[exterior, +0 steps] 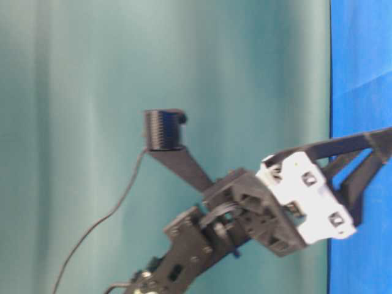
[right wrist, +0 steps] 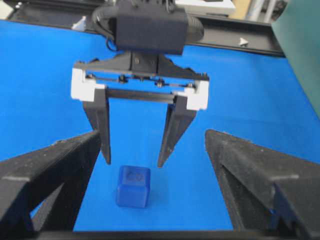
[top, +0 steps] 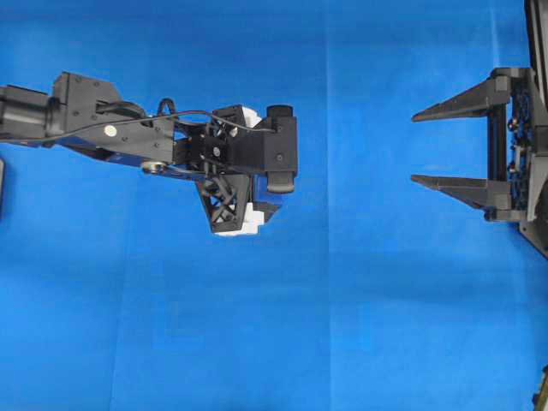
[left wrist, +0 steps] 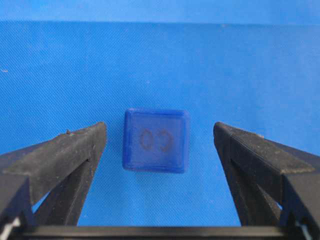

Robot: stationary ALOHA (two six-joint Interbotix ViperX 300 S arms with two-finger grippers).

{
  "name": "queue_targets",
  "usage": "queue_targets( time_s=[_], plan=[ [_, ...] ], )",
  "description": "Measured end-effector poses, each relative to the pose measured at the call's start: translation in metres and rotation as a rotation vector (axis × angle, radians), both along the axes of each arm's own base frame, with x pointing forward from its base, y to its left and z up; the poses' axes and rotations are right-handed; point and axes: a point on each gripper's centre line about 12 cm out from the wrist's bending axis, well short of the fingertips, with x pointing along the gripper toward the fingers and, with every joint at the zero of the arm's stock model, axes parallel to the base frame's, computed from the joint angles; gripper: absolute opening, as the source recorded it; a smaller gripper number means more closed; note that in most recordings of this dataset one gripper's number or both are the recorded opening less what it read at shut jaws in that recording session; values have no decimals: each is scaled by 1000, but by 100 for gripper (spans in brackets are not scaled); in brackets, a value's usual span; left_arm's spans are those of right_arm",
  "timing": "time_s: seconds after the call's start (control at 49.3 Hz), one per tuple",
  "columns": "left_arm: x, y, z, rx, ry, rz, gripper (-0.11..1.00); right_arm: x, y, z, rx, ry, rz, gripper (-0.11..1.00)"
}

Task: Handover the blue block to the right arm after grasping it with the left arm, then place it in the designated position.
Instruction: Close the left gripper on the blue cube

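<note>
The blue block point(left wrist: 156, 140) lies on the bright blue cloth, its marked face up. My left gripper point(left wrist: 159, 127) hangs open over it, one black finger on each side, not touching. The right wrist view shows the left gripper point(right wrist: 134, 164) pointing down, its tips just above and behind the block point(right wrist: 133, 186). In the overhead view the left arm point(top: 240, 154) partly hides the block. My right gripper point(top: 413, 147) stands open at the right edge, fingers pointing left toward the left arm, with nothing between them. Its own fingers point(right wrist: 60, 165) frame the block from a distance.
The blue cloth point(top: 360, 325) covers the table. A black rail point(right wrist: 235, 37) runs along the far table edge, and a teal curtain point(exterior: 92, 92) hangs behind. A dark object point(top: 2, 184) sits at the overhead view's left edge.
</note>
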Motion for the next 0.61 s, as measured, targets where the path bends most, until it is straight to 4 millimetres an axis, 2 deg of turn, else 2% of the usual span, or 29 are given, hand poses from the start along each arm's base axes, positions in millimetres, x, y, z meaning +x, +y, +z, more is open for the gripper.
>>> queue_targets(
  time_s=[0.365, 0.466, 0.608],
  plan=[
    [7, -1, -49, -2, 49, -2, 92, 2, 0, -2, 0, 6, 0, 97],
    [7, -1, -57, -2, 58, -3, 92, 2, 0, -2, 0, 8, 0, 97],
    [8, 0, -58, -2, 55, -1, 92, 2, 0, -2, 0, 8, 0, 97]
  ],
)
